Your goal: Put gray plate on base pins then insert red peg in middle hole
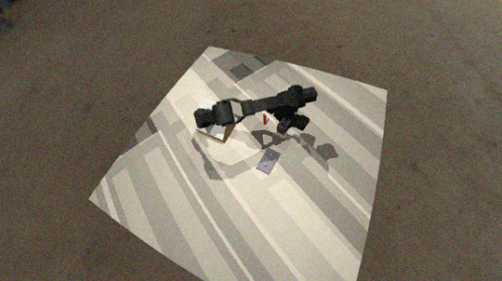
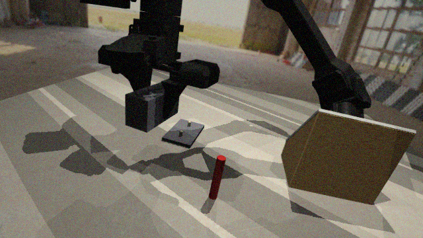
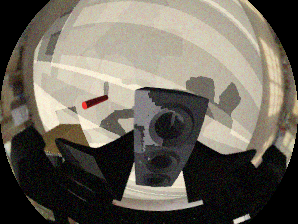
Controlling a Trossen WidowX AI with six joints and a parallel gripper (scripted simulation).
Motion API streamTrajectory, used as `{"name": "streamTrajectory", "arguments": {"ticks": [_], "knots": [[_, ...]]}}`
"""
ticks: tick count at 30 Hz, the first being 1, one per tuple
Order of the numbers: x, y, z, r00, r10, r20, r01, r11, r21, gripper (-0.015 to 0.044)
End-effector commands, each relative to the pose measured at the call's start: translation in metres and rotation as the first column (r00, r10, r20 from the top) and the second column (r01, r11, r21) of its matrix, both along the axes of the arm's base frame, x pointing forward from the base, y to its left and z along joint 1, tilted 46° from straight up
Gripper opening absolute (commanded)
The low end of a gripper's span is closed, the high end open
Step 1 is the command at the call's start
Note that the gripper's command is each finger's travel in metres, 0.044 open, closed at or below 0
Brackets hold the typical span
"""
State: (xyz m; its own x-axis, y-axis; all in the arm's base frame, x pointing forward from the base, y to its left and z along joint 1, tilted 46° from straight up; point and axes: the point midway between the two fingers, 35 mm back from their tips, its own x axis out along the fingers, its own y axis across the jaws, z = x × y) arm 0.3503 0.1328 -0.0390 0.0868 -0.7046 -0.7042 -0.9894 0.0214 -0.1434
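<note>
The gripper [image 1: 292,123] [image 2: 156,90] [image 3: 159,145] is shut on the gray plate [image 2: 156,109] [image 3: 145,117], a dark block whose holes show between the fingers in the wrist view. The plate is held raised; in the top view it is mostly hidden by the gripper. The flat blue-gray base [image 1: 268,159] [image 2: 192,135] lies on the table with two short pins up, clear of the plate. The red peg [image 1: 265,119] [image 2: 217,178] [image 3: 95,102] stands upright on the table, apart from the base and the gripper.
A brown-sided block with a white top edge [image 1: 223,136] [image 2: 347,158] [image 3: 67,137] is by the far end of the arm. The striped table top [image 1: 221,209] [image 2: 109,205] carries broad arm shadows around the base.
</note>
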Motion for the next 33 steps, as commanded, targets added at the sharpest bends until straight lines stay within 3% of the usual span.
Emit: {"name": "streamTrajectory", "arguments": {"ticks": [1,11,33], "knots": [[-0.001,0.011,0.011,1.000,0.000,0.009,0.000,1.000,0.006,0.0000],[-0.004,0.020,0.026,1.000,0.001,0.009,-0.001,1.000,0.002,0.0000],[0.008,-0.048,0.048,0.999,0.040,-0.026,-0.040,0.999,0.012,0.0000]]}}
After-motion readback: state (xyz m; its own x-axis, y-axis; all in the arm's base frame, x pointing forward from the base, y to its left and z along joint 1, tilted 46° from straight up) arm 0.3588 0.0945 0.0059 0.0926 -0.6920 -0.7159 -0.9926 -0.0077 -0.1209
